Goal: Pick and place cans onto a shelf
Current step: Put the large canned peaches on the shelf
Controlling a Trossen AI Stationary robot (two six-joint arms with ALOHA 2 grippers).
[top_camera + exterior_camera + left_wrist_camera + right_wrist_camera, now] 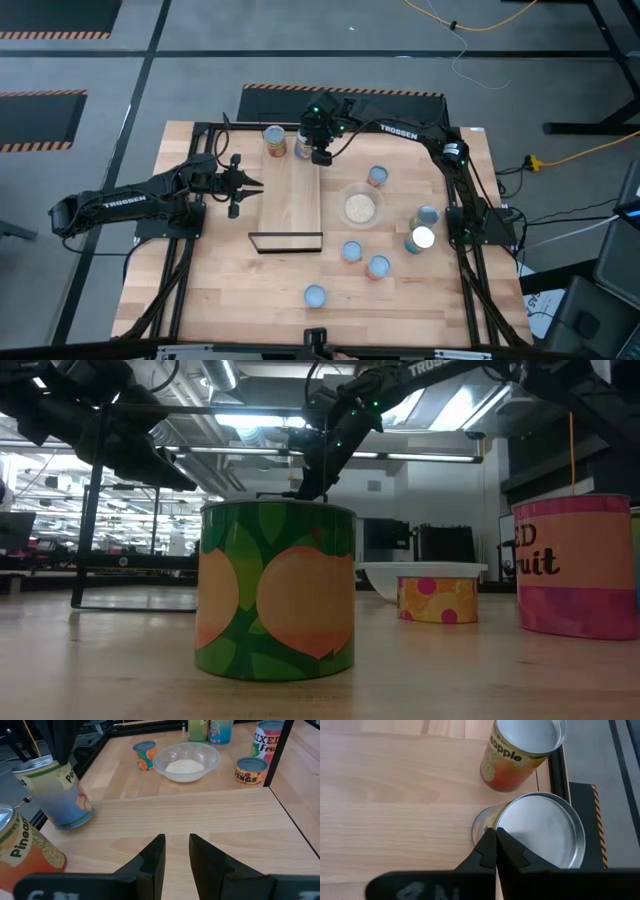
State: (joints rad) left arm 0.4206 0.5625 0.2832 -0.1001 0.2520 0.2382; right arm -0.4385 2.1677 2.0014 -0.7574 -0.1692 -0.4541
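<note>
The shelf (290, 195) is a long light-wood board with a black frame at its near end. An orange pineapple can (274, 138) stands on its far end. Beside that can is a pale-blue can (59, 795) with a silver top (540, 830), and my right gripper (496, 837) is shut on it from above. My left gripper (176, 852) hovers open at the shelf's left side (245, 185), with nothing between its fingers. Several more cans stand on the table to the right of the shelf and nearer than it. My right gripper pinches the rim of the blue can's silver top (490, 821) between its two shut fingers, at the rim's edge. The fingers slant down from above. The can is upright below them, its bottom edge (75, 824) at the shelf board; whether it rests there I cannot tell.
A clear bowl (360, 207) with beige contents stands just right of the shelf. Loose cans lie around it (377, 177), (427, 216), (352, 251), (378, 266), (315, 294). In the low view a green can with orange fruit (275, 590) fills the foreground.
</note>
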